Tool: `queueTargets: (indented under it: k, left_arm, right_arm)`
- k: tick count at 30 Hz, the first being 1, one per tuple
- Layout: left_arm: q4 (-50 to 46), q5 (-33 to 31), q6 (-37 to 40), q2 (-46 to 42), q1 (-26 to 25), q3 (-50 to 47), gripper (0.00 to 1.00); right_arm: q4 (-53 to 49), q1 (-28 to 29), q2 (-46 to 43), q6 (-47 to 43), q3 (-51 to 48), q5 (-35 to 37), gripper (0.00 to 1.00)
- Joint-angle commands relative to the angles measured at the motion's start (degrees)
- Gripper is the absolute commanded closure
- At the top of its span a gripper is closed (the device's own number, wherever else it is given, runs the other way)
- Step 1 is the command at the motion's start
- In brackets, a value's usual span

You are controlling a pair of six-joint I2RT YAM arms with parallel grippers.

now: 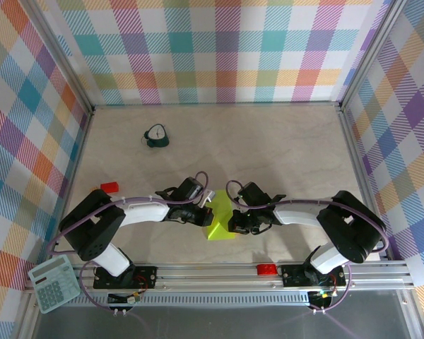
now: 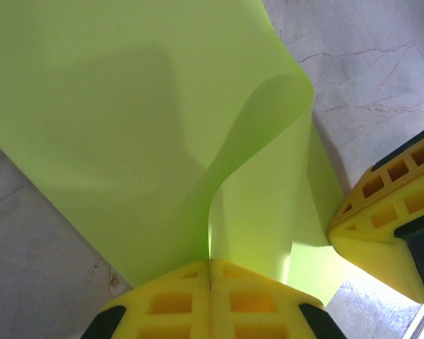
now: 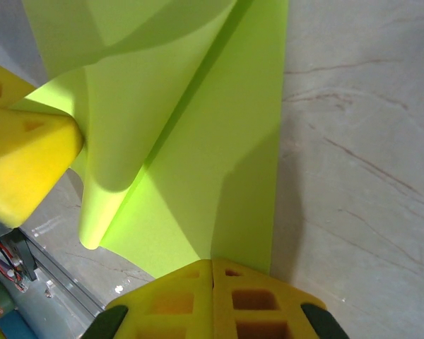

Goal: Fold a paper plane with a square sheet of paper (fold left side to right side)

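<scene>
The square sheet of paper (image 1: pixel 218 224) is lime yellow-green and lies between my two grippers near the table's front edge. My left gripper (image 2: pixel 210 263) is shut on one edge of the sheet (image 2: pixel 127 106), which rises from the seam of the jaws and curls over in an arch. My right gripper (image 3: pixel 212 263) is shut, and its tips rest on the flat part of the sheet (image 3: pixel 226 141) close to its right edge. From the top, the left gripper (image 1: pixel 207 206) and right gripper (image 1: pixel 233 220) nearly meet over the paper. The paper plane is out of view.
A small teal clock (image 1: pixel 155 136) stands at the back left. A red block (image 1: pixel 113 187) lies by the left arm, and another red piece (image 1: pixel 266 269) sits on the front rail. A calculator (image 1: pixel 54 282) rests at the near left corner. Plaid walls enclose three sides.
</scene>
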Motion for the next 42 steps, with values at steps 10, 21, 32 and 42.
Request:
queueTargets:
  k: [10, 21, 32, 42]
  left_arm:
    - [-2.40, -1.94, 1.72, 0.75, 0.59, 1.67, 1.00]
    - [-1.52, -1.59, 1.89, 2.06, 0.55, 1.10, 1.00]
    - [-1.61, -1.24, 2.07, 3.47, 0.46, 0.12, 1.00]
    - [-1.46, -1.57, 1.98, 4.26, -0.06, 0.26, 1.00]
  right_arm:
    - [-5.27, 0.49, 2.58, -0.68, -1.09, 4.08, 1.00]
    - [-4.82, 0.49, 2.80, -0.72, -0.62, 3.56, 1.00]
    - [-4.07, 0.49, -0.29, -0.72, 0.94, 1.84, 1.00]
    - [-0.77, 0.47, -5.97, 0.84, 1.65, 0.92, 1.00]
